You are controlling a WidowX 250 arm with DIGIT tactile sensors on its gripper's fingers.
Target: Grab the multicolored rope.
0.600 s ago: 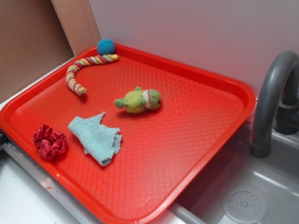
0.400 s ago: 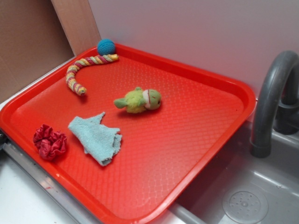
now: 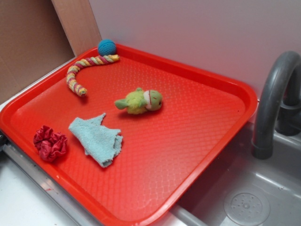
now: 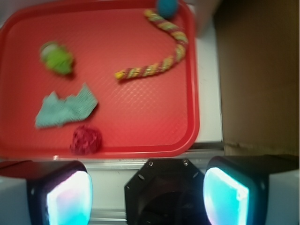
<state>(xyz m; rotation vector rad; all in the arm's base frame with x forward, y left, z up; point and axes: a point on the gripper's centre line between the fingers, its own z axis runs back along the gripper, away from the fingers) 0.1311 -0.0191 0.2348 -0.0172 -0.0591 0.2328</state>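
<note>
on the one red tray (image 3: 207,77) lie five soft things: one striped rope (image 3: 83,68), one blue ball (image 3: 106,47), one green plush toy (image 3: 140,100), one light-blue cloth (image 3: 96,139) and one red scrunchie (image 3: 50,142). beside the tray stands one grey faucet (image 3: 273,99).
</note>
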